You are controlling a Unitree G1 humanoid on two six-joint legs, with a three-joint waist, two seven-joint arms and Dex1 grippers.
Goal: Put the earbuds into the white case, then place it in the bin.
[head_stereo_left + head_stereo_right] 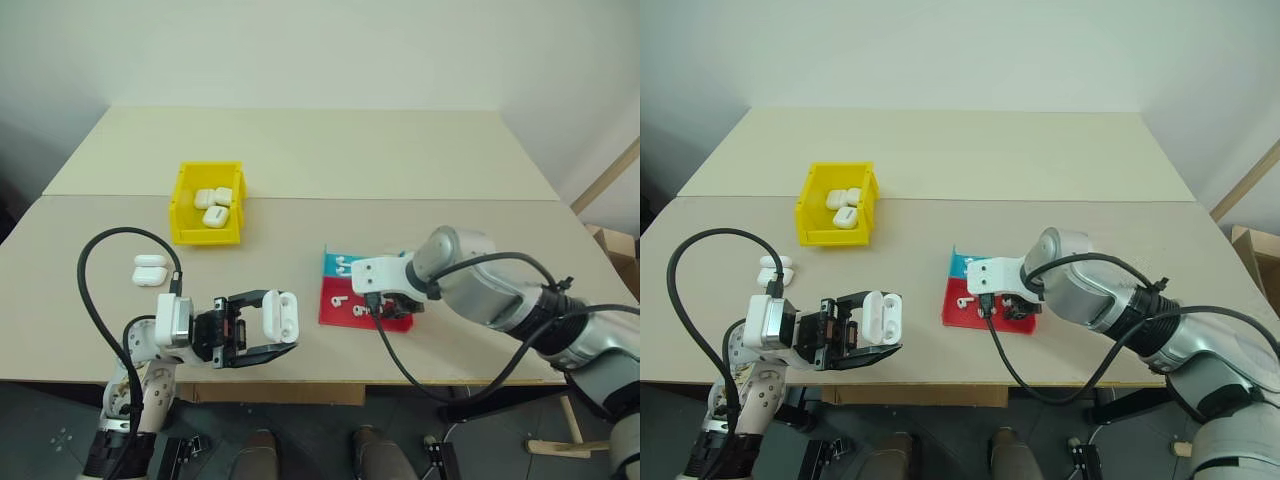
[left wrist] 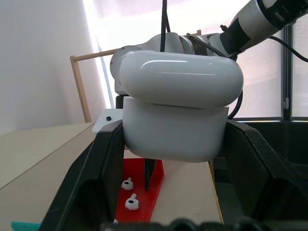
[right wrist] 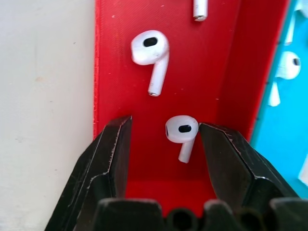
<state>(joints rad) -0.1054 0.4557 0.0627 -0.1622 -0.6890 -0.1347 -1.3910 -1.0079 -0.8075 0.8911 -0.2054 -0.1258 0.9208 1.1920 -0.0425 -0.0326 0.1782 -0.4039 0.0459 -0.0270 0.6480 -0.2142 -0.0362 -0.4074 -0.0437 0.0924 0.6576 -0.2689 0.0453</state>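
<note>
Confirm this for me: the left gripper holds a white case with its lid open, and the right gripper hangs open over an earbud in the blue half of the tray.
Not quite: the earbud between the open fingers of the right gripper lies in the red half of the tray, not the blue, as the right wrist view shows. The rest stands: the left gripper holds the white case with its lid open.

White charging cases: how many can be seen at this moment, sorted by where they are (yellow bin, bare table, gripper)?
In the small yellow plastic bin: 3 glossy white rounded cases.
On the beige table beside the bin: 1 white case.
In the left gripper: 1 white case, lid open.
Total: 5 cases.
</note>
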